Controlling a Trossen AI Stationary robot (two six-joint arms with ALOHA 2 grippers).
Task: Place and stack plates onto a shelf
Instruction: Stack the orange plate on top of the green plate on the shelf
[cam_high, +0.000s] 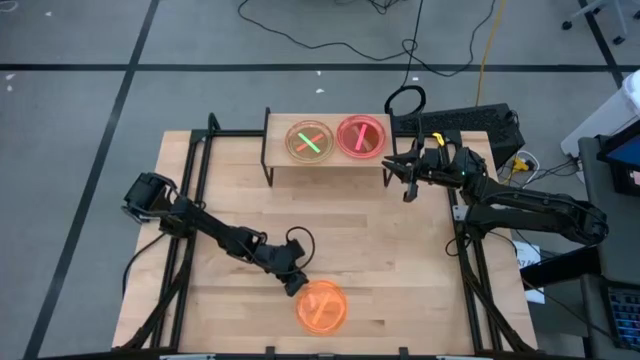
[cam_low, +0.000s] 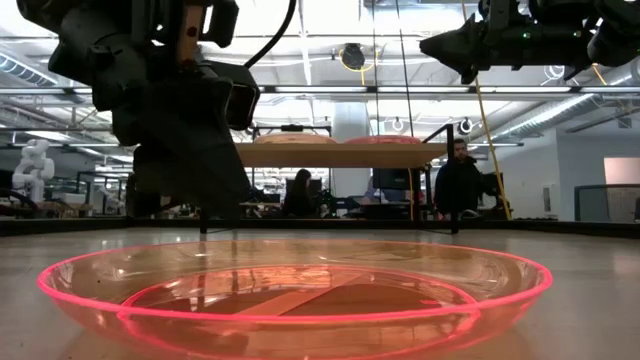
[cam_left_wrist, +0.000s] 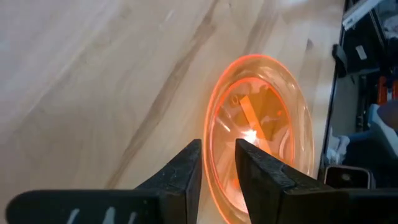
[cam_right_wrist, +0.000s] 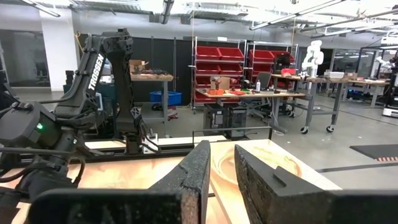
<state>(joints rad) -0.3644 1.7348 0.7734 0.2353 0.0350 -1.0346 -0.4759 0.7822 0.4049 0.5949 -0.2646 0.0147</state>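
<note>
hovering my left gripper (cam_high: 296, 284) at the far rim of the orange plate (cam_high: 322, 306), which is lying flat on the table (cam_high: 400, 260) near its front edge; the fingers (cam_left_wrist: 186, 168) are standing slightly parted, gripping nothing. i'm holding the right gripper (cam_high: 408, 172) empty and released beside the shelf (cam_high: 326, 158), where a green plate (cam_high: 309, 140) and a pink plate (cam_high: 362, 136) are sitting.
</note>
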